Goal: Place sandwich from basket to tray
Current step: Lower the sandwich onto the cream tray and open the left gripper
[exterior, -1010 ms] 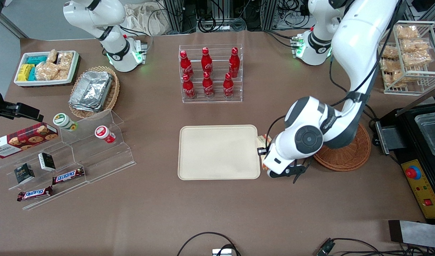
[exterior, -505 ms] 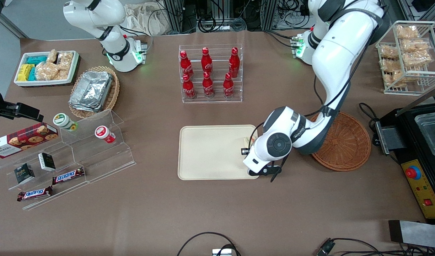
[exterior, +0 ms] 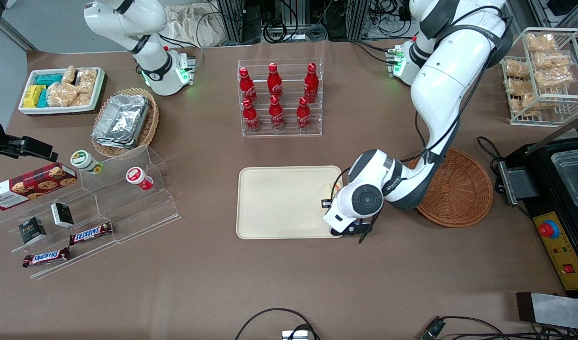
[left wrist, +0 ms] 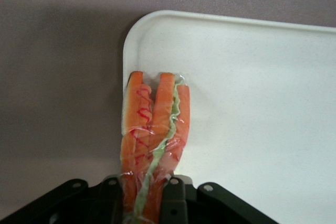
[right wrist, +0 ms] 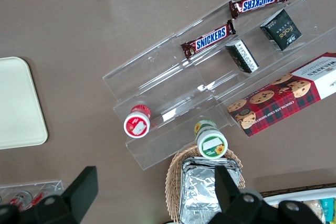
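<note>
End effector [left wrist: 140, 203] clamped on wrapped sandwich [left wrist: 152, 135], held over the tray [exterior: 279, 203] corner nearest the basket [exterior: 459, 193]; sandwich tip above the tray rim; basket sat beside on bench [exterior: 289, 283]

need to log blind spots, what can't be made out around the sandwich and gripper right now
- Front view: the arm's wrist hides the gripper and nearly all of the sandwich.
- Left wrist view: whether the sandwich touches the tray.
- Left wrist view: the picture's edge cuts off the gripper.
</note>
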Tool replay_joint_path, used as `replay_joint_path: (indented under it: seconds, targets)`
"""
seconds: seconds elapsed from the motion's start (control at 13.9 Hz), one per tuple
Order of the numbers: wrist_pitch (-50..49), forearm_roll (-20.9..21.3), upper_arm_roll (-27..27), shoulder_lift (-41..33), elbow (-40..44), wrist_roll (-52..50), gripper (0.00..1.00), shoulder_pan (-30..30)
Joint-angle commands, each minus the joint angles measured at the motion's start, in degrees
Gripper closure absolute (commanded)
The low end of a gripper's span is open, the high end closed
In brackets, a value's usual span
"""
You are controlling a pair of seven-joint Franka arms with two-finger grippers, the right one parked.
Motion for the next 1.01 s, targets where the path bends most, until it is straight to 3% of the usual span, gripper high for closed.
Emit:
replay_joint_path:
  seconds: [0.0, 0.07, 0.14, 0.22, 0.72, 0.94]
  targets:
    - [0.71, 0.91, -0.17, 0.28, 0.02, -0.80, 0.85, -0.34]
    - [0.71, 0.82, -0.26, 0.10, 0.11, -0.72, 0.79, -0.34]
    - [0.63, 0.91, -0.95, 0.01, 0.29, -0.72, 0.55, -0.34]
    - [0.54, 1.00, -1.22, -0.25, 0.20, -0.54, 0.01, -0.25]
    - [-10.60, 0.74, -1.40, -13.05, -0.94, -0.45, 0.00, 0.27]
    - [-10.81, -0.05, -1.31, -27.26, -14.07, 0.16, 0.00, 3.42]
